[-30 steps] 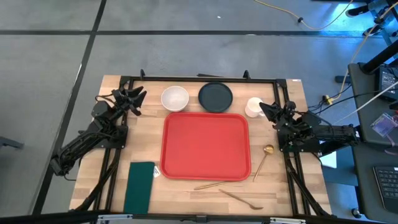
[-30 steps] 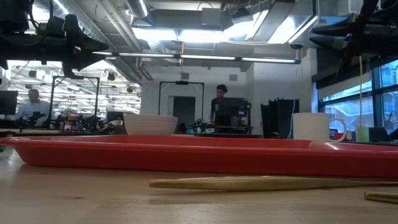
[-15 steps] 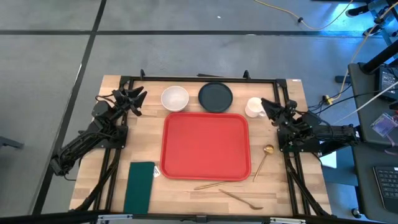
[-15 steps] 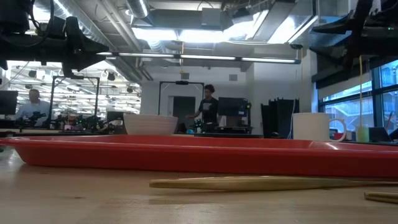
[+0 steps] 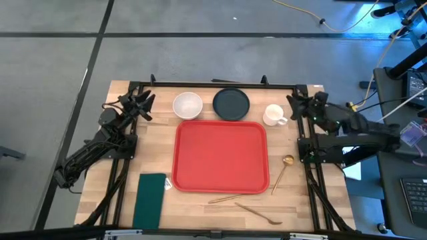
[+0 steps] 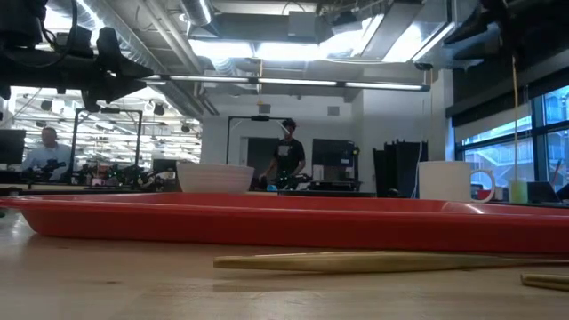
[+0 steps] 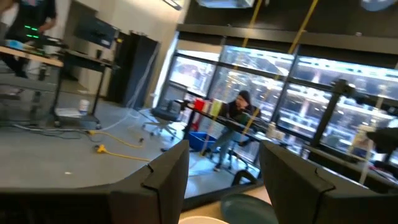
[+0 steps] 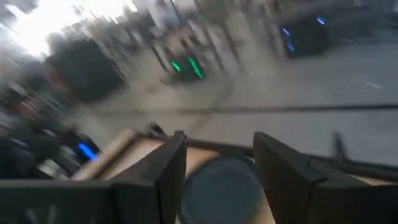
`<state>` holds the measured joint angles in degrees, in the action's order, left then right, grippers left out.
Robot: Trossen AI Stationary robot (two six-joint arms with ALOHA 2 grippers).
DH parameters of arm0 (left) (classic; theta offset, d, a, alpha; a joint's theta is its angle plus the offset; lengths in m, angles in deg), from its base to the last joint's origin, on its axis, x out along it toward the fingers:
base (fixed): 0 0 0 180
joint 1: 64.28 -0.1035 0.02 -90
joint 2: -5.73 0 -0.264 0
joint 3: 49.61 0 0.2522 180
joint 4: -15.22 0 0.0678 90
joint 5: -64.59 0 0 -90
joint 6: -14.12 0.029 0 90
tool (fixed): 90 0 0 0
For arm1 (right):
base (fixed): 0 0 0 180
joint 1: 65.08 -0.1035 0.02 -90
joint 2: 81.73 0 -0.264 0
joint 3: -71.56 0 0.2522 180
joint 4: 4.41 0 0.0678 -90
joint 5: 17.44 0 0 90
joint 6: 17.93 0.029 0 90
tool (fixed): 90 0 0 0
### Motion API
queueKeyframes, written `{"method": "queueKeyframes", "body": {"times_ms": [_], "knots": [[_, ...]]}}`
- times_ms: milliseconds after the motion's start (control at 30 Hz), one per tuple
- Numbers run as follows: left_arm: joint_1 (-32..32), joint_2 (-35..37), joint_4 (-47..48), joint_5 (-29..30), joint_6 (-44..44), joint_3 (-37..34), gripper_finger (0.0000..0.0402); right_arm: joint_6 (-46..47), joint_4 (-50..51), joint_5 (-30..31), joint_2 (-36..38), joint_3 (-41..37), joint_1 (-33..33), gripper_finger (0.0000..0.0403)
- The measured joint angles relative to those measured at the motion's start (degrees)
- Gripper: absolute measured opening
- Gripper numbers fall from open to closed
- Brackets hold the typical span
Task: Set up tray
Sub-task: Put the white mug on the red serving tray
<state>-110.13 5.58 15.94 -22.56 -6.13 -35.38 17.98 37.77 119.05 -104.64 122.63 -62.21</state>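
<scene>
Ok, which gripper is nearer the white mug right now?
The right. The right gripper hovers just beside the white mug, off the tray's far right corner. The left gripper sits across the table, beyond the white bowl and dark plate.

Table (image 5: 200,213): pale wood, matt, visible plank grain. Tray (image 5: 221,157): red plastic, smooth, faint sheen. White bowl (image 5: 187,105) and white mug (image 5: 273,114), upper centre of frame: glazed, glossy. Dark plate (image 5: 231,103): smooth, matt. Napkin (image 5: 149,200), lower left: dark green, matt, cloth-like. Spoon (image 5: 283,170): gold-toned metal, shiny. Other cutlery: gold-toned metal, shiny.
</scene>
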Motion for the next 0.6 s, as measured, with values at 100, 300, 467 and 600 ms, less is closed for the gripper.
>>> {"method": "queueKeyframes", "body": {"times_ms": [100,300,467,600], "knots": [[0.0,0.0,0.0,0.3,-0.1,0.0,0.0187,6.5,13.2,0.0,-8.6,8.5,2.7,0.0171],[0.0,0.0,0.0,0.2,-0.2,0.0,0.0187,17.9,36.7,-10.5,-23.3,21.2,12.7,0.0164],[0.0,0.0,0.0,0.2,-1.5,0.0,0.0187,17.0,40.8,-21.4,-31.0,24.5,22.8,0.0164],[0.0,0.0,0.0,-0.1,-1.7,0.0,0.0187,9.4,39.9,-31.2,-36.0,24.3,30.3,0.0164]]}}
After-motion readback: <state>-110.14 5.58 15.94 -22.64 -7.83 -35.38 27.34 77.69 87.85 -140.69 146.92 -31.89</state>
